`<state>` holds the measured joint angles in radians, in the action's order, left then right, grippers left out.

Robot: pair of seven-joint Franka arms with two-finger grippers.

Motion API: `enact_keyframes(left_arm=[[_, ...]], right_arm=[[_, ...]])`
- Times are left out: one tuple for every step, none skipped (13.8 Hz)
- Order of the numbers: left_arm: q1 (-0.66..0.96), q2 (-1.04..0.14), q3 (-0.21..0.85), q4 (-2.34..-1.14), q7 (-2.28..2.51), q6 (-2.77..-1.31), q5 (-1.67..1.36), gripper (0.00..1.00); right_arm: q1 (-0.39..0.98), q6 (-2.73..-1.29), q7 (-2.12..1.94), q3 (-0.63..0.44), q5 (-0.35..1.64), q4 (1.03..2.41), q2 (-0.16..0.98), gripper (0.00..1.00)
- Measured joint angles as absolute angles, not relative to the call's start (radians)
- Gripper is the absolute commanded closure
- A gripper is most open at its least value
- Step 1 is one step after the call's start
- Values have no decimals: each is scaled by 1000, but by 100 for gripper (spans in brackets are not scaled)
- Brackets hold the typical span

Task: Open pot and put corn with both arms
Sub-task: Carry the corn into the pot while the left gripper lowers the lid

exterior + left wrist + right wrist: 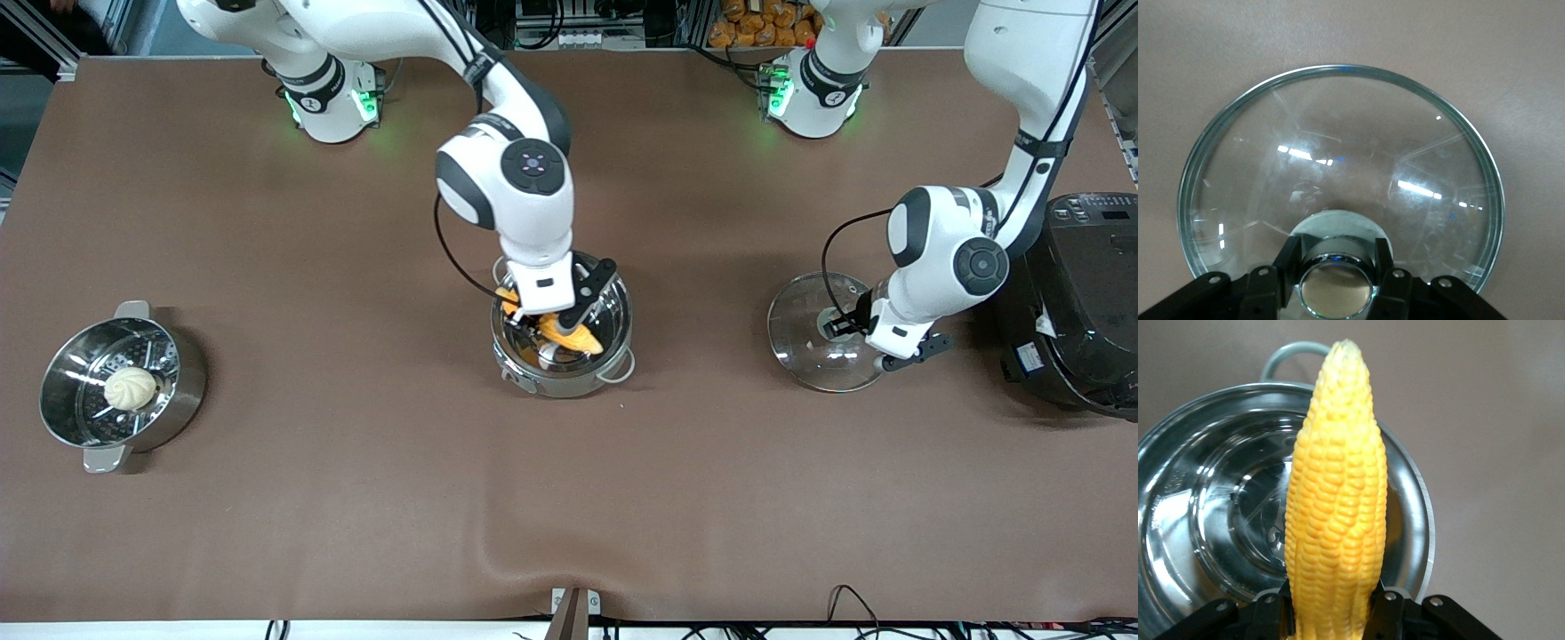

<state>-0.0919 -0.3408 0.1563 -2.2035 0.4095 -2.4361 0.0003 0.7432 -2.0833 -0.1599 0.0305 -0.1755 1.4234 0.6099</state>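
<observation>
The shiny round stainless-steel pot (pixel 562 342) with small loop side handles stands uncovered at the middle of the brown-covered bench (pixel 356 498). The right gripper (pixel 556 322) hangs over the pot's open mouth, its fingers (pixel 1395 613) clamped on the thick end of the tapered yellow-orange corn cob (pixel 569 333). In the right wrist view the corn cob (pixel 1336 507) points out over the pot (pixel 1205 520), its pale tip reaching past the rim near one loop handle.

The round clear glass lid (pixel 822 333) lies flat on the bench toward the left arm's end. The left gripper (pixel 876 342) sits over it, fingers (pixel 1281 270) closed on the lid's round knob (pixel 1336 288). In the left wrist view the lid (pixel 1338 153) shows only in part, its rim resting on the cloth.

A big black electric cooker (pixel 1080 302) stands at the edge of the bench at the left arm's end. A steel steamer pot with perforated insert (pixel 116 382) stands near the edge at the right arm's end, with a white bun (pixel 131 388) lying in it.
</observation>
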Motion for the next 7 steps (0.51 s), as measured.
enact_keyframes(left_arm=[[-92,-341,156,-2202,404,-2436,-1,1],[-93,-341,156,-2202,402,-2436,-1,0],[-93,-341,156,-2201,401,-2436,-1,0],[-93,-342,156,-2199,401,-2436,-1,0],[-93,-341,156,-2192,401,-2436,-1,0],[-94,-338,156,-2177,401,-2436,-1,0],[-98,-328,155,-2157,401,-2428,-1,0]], right_arm=[[751,-2085,-160,30,-187,1423,623,100],[752,-2086,-160,29,-194,1423,633,89],[752,-2086,-160,24,-196,1423,639,18],[751,-2086,-160,19,-196,1423,642,0],[750,-2084,-160,16,-196,1424,642,0],[750,-2081,-160,15,-196,1425,642,0],[750,-2079,-160,15,-196,1428,642,0]])
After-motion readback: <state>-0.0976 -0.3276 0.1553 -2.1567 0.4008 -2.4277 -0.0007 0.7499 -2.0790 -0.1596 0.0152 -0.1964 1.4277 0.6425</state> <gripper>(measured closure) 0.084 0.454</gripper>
